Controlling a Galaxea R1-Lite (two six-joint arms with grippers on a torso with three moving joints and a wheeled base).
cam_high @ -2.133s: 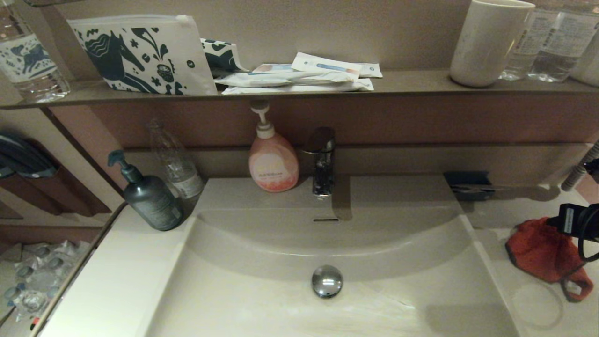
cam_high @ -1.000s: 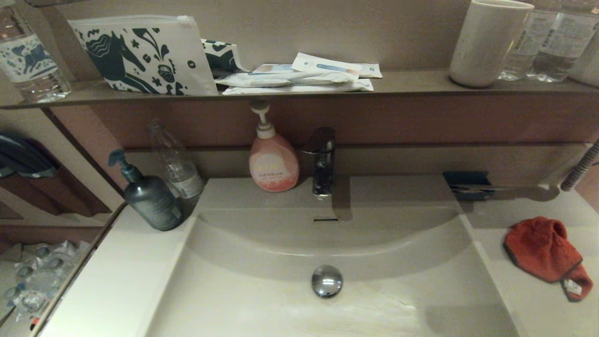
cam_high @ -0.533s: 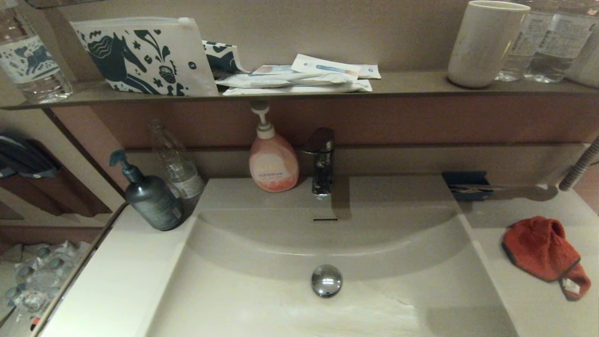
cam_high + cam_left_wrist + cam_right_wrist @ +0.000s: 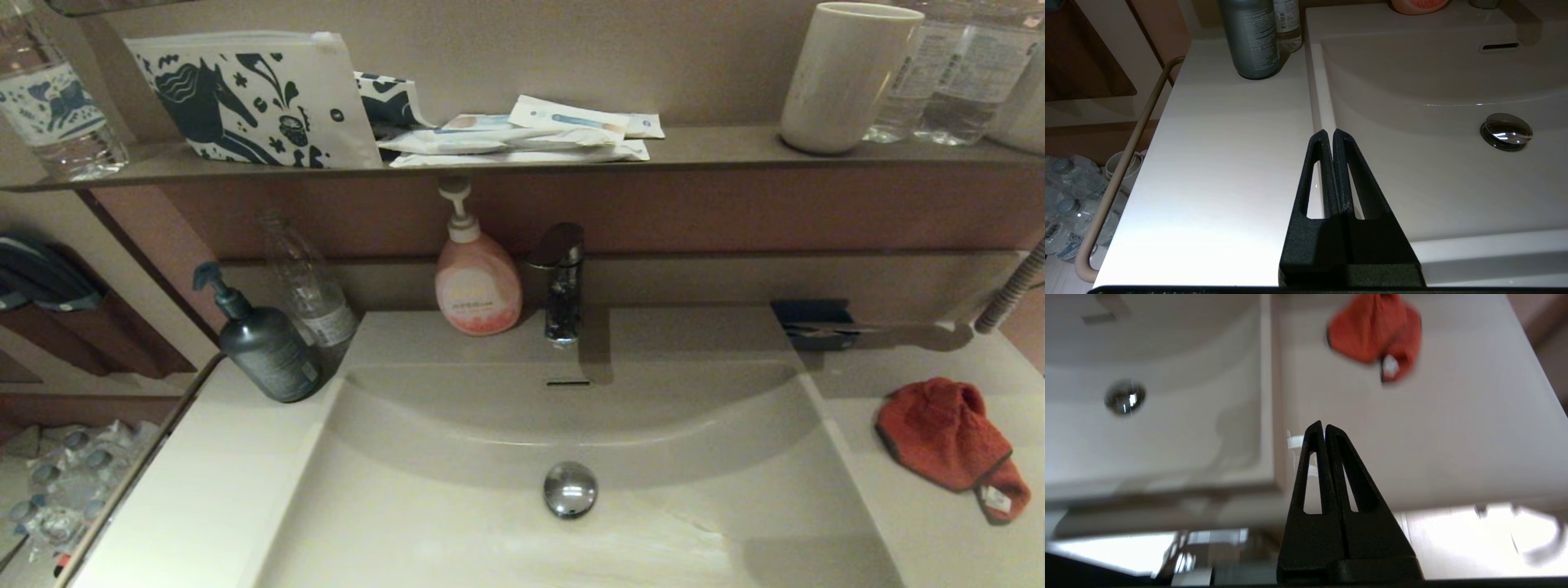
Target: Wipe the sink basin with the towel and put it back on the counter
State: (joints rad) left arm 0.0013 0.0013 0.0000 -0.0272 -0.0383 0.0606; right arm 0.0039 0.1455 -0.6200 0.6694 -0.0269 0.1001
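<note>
The orange-red towel (image 4: 947, 441) lies crumpled on the off-white counter (image 4: 931, 531) right of the sink basin (image 4: 457, 523), its white tag showing; nothing touches it. The basin's chrome drain plug (image 4: 570, 489) sits mid-basin, below the overflow slot (image 4: 568, 382). Neither arm appears in the head view. In the right wrist view my right gripper (image 4: 1324, 428) is shut and empty, drawn back near the counter's front edge, well short of the towel (image 4: 1374, 332). My left gripper (image 4: 1329, 132) is shut and empty over the basin's left rim, by the left counter (image 4: 1220, 163).
A faucet (image 4: 559, 282) and a pink soap pump (image 4: 476, 278) stand behind the basin. A grey pump bottle (image 4: 263, 343) and a clear bottle (image 4: 306, 278) stand at back left. The brown shelf (image 4: 718, 147) above carries pouches, a cup (image 4: 845, 73) and bottles. A dark holder (image 4: 816, 322) sits at back right.
The right gripper, at the towel 2.1 s ago, has let it go and left the head view. The towel has stayed on the counter since.
</note>
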